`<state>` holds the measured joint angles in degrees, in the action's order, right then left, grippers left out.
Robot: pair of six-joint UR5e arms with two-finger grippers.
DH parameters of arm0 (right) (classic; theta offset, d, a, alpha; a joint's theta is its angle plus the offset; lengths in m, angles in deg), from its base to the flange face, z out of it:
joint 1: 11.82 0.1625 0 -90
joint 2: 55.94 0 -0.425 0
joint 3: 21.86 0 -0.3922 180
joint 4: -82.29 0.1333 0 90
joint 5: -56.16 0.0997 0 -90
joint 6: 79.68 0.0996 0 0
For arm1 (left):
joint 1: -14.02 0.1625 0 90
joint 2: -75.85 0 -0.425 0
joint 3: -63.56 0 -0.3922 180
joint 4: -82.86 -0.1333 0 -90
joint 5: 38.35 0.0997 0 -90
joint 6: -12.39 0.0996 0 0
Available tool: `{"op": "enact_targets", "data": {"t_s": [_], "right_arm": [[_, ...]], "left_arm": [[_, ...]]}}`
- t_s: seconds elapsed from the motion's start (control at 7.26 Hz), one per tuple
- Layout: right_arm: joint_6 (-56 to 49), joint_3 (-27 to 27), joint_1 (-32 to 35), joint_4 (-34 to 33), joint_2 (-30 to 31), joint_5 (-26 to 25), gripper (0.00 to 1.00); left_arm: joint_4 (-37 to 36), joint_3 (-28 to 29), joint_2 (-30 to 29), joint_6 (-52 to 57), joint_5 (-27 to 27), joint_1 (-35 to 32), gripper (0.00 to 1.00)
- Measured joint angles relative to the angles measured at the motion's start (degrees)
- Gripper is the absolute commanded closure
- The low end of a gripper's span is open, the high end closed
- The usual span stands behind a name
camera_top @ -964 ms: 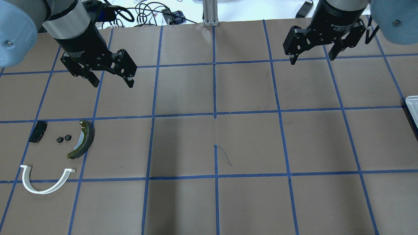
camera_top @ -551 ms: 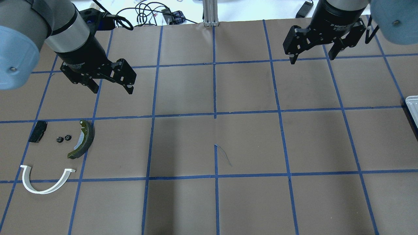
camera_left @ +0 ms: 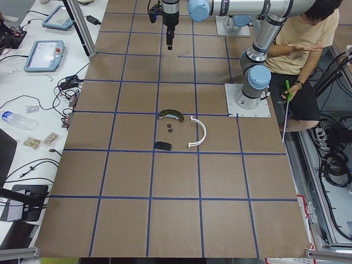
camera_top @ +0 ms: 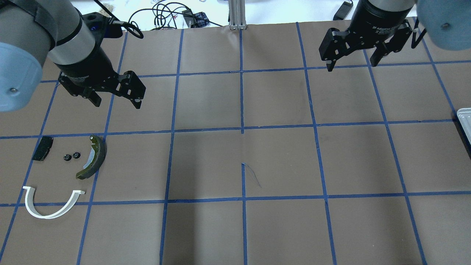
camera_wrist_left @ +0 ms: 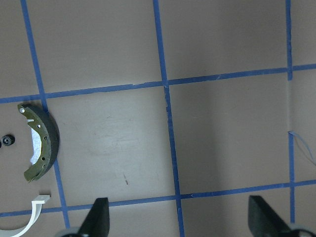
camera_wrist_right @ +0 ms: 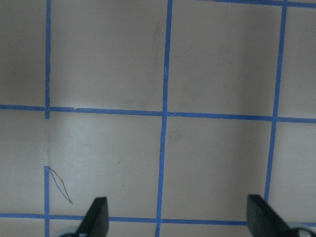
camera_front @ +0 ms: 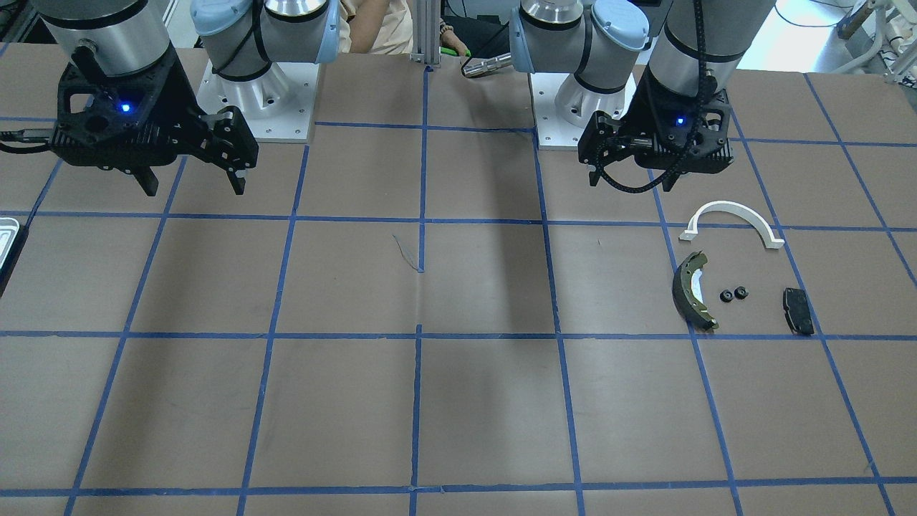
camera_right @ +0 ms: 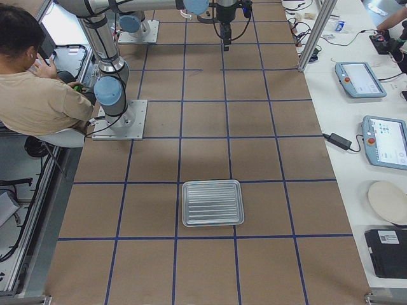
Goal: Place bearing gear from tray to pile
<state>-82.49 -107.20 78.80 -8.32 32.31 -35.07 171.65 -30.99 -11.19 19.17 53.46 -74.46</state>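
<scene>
Two small black bearing gears point(camera_top: 67, 157) point(camera_top: 76, 155) lie side by side in the pile, between the black brake pad point(camera_top: 42, 148) and the olive-green brake shoe point(camera_top: 99, 156). The white arch point(camera_top: 78, 193) lies nearer me. The silver tray point(camera_right: 213, 203) at my far right holds nothing; only its corner point(camera_top: 465, 117) shows overhead. My left gripper point(camera_top: 117, 104) is open and empty, hanging above the table just beyond the pile. My right gripper point(camera_top: 352, 66) is open and empty over the far right of the table.
The table is brown paper with a grid of blue tape. Cables and a metal post point(camera_top: 237, 14) sit at the far edge. A person point(camera_right: 38, 89) sits beside the robot base. Tablets point(camera_right: 359, 79) lie on the side bench.
My left gripper has moved left and a little toward me, closer to the pile, still open. The right gripper and the parts have hardly moved.
</scene>
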Motion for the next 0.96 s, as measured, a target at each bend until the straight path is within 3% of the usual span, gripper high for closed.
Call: {"op": "enact_targets", "data": {"t_s": [0.96], "right_arm": [[0.09, 0.00, 0.00, -0.01, 0.00, 0.03, 0.00]], "left_arm": [[3.01, 0.57, 0.30, 0.01, -1.81, 0.14, 0.00]]}}
